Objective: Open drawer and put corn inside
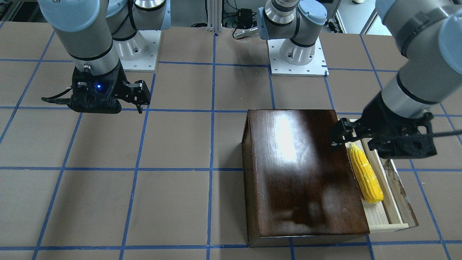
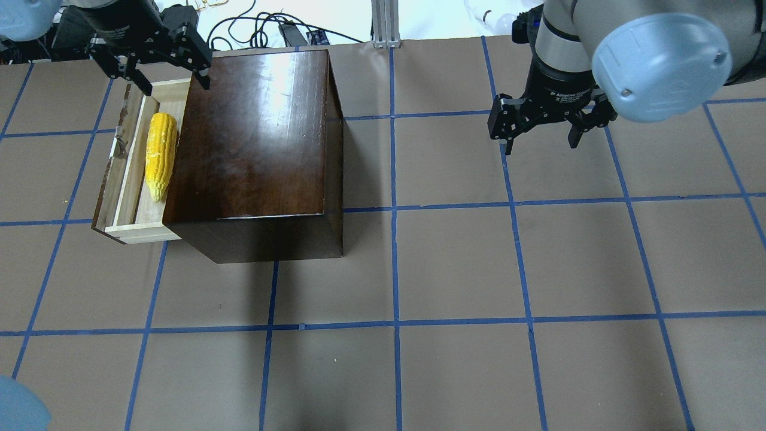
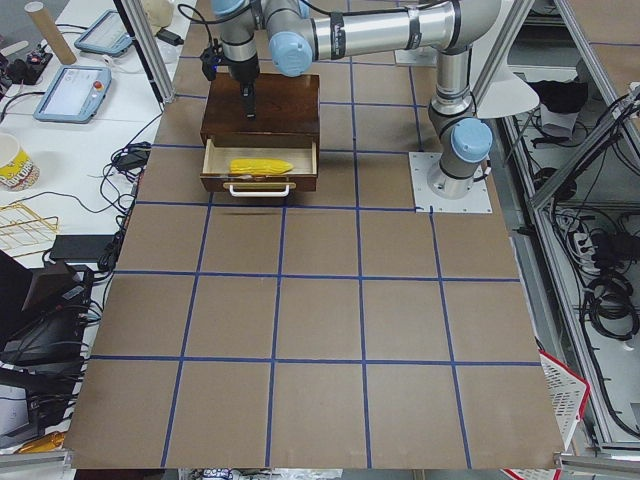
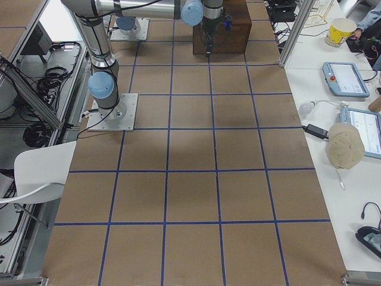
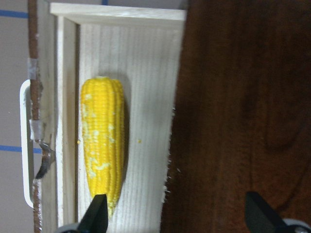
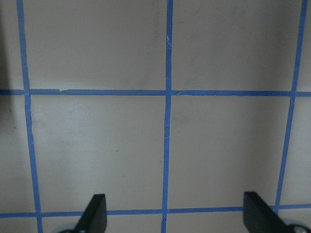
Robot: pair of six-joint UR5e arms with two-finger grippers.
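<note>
The glossy dark brown box [image 2: 257, 131] stands at the table's far left. Its drawer [image 2: 128, 179] is pulled out to the left. The yellow corn [image 2: 160, 152] lies inside on the pale wood, along the drawer. It also shows in the left wrist view [image 5: 103, 141] and the front view [image 1: 366, 173]. My left gripper [image 2: 175, 81] is open and empty, above the drawer's far end, straddling the box's edge. One of its fingers [image 5: 97, 213] is over the corn's tip. My right gripper [image 2: 540, 140] is open and empty over bare table on the right.
The table is covered in brown paper with a blue tape grid [image 2: 395, 206]. The drawer has a white handle [image 5: 24, 145] on its worn front panel. The two arm bases [image 1: 297, 54] stand at the table's robot side. Side benches hold tablets [image 4: 345, 77] and a cup.
</note>
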